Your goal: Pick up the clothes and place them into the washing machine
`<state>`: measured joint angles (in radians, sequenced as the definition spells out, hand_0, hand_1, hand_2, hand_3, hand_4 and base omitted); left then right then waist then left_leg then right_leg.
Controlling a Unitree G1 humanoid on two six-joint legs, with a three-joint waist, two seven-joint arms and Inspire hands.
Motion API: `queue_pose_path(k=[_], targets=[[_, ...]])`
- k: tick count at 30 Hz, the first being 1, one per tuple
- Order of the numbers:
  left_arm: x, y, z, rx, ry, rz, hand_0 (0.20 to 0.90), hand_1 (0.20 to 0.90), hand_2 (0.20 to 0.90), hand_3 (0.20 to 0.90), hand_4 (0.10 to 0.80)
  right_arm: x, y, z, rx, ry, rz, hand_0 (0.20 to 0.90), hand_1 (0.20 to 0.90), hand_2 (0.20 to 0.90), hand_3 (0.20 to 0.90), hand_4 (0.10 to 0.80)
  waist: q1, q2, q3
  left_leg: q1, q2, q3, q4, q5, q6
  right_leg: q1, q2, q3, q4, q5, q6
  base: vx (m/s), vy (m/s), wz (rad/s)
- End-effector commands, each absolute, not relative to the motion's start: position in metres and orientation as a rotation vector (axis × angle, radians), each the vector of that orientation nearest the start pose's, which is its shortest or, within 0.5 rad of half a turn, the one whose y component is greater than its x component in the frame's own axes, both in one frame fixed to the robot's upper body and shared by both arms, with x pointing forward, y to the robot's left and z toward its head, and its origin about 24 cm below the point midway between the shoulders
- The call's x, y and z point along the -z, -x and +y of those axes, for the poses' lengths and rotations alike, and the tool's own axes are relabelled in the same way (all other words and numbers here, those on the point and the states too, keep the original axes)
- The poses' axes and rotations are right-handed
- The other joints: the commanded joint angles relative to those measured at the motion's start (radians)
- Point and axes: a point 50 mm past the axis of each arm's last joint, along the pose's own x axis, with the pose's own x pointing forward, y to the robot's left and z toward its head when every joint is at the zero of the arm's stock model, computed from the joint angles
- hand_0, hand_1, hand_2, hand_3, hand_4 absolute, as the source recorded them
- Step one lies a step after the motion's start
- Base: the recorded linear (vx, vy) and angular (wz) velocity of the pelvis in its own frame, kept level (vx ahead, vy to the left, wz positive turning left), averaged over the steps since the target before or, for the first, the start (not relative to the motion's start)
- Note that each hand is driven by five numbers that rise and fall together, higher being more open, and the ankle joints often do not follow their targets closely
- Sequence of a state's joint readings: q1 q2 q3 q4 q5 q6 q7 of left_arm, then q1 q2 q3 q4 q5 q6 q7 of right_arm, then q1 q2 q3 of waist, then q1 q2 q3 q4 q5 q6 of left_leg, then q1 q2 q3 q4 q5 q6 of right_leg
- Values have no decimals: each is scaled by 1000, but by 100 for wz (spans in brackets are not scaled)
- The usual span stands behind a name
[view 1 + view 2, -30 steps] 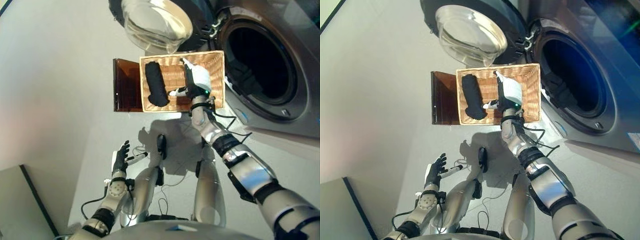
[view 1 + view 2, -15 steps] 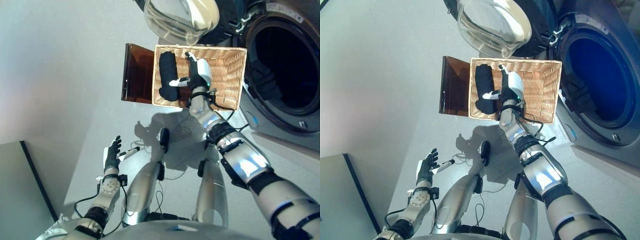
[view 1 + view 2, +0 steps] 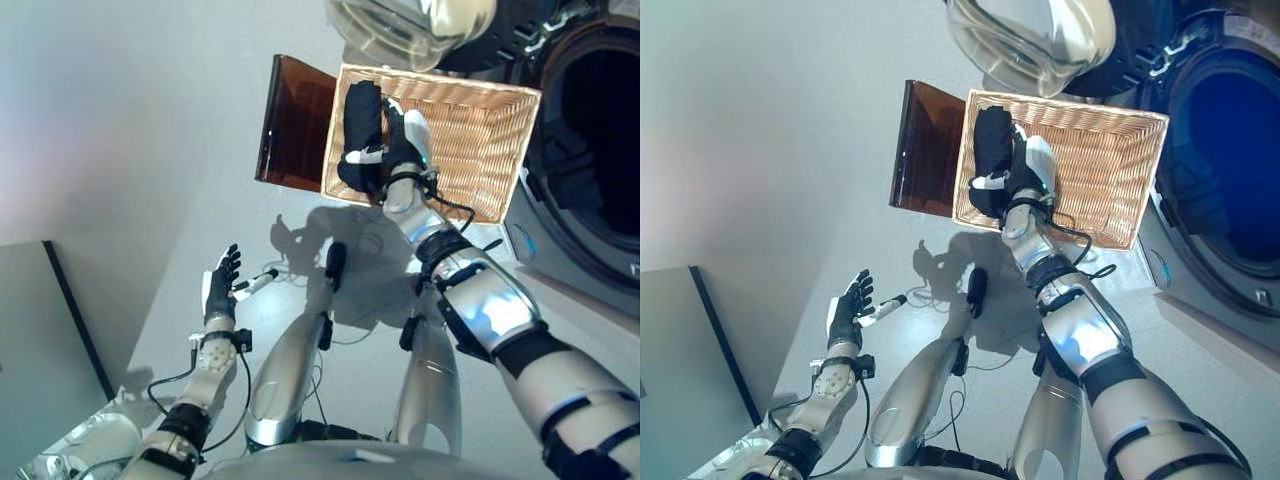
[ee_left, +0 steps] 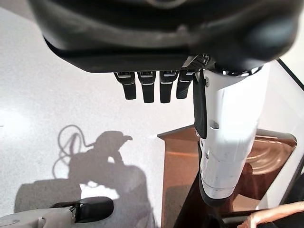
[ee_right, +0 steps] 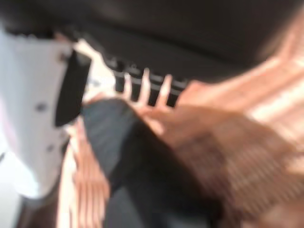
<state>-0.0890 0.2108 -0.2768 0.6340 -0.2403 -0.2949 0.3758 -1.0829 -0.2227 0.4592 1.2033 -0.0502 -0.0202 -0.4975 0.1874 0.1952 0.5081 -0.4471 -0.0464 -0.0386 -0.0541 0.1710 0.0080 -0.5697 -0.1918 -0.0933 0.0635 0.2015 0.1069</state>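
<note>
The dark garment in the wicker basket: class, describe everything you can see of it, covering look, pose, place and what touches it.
The dark garment is black, soft-looking cloth, bunched into a long roll. It lies lengthwise along the left end of the wicker basket, which stands on a raised brown stand before the washing machine. The right hand is on it from the right, its white-covered thumb lying across the roll's near end. The fingers have not closed round it.

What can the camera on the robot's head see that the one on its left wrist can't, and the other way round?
The left eye view shows the wicker basket, the black garment in it, the right hand reaching onto that garment, and the washing machine with its open door. Only the left wrist view gives a close look along the left hand, its fingers straight and holding nothing. Both show the brown stand on the grey floor.
</note>
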Motion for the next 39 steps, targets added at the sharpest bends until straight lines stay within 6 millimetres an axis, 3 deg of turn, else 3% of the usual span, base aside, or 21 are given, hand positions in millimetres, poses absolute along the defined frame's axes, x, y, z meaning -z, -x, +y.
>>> queue_pose_path(k=[1,13,29,30,31,32,39], targets=[[24,-247,203,-301,-124,122,900,900,900,900,800,-191,-420,-93,177,702,-274,900,900,900,900,800,47,69,12,-40,-63,10,-1,17,-46,-68,8,12,199,-158,-4,-10,7,12],[7,-254,203,-285,-111,48,900,900,900,900,800,-206,-425,-103,221,717,-259,900,900,900,900,800,100,90,12,-106,-72,-32,13,29,-41,-125,-17,-21,257,-182,-2,-16,-1,14],[-18,-259,196,-210,-64,-64,900,900,900,900,800,-254,-429,-173,441,888,-247,900,900,900,900,800,155,144,12,-177,-97,-73,21,47,-37,-199,-47,-43,331,-217,1,-17,12,11],[-18,-259,195,-207,-57,-63,900,900,900,900,800,-257,-429,-177,455,901,-244,521,521,521,521,529,158,147,12,-178,-98,-73,20,48,-37,-203,-48,-45,338,-220,0,0,0,0],[-18,-259,195,-207,-57,-63,900,900,900,900,800,-257,-429,-177,455,901,-244,485,485,485,485,504,158,147,12,-178,-98,-73,20,48,-37,-203,-48,-45,338,-220,0,0,0,0],[-17,-258,193,-198,-54,-60,900,900,900,900,800,-258,-428,-181,470,923,-241,200,200,200,200,300,158,151,12,-178,-99,-75,18,49,-36,-205,-48,-46,341,-222,0,0,0,0],[-14,-256,191,-197,-50,-45,900,900,900,900,800,-258,-427,-188,520,969,-240,200,200,200,200,300,151,154,12,-170,-100,-74,17,49,-35,-199,-48,-43,338,-225,-2,0,6,-1]])
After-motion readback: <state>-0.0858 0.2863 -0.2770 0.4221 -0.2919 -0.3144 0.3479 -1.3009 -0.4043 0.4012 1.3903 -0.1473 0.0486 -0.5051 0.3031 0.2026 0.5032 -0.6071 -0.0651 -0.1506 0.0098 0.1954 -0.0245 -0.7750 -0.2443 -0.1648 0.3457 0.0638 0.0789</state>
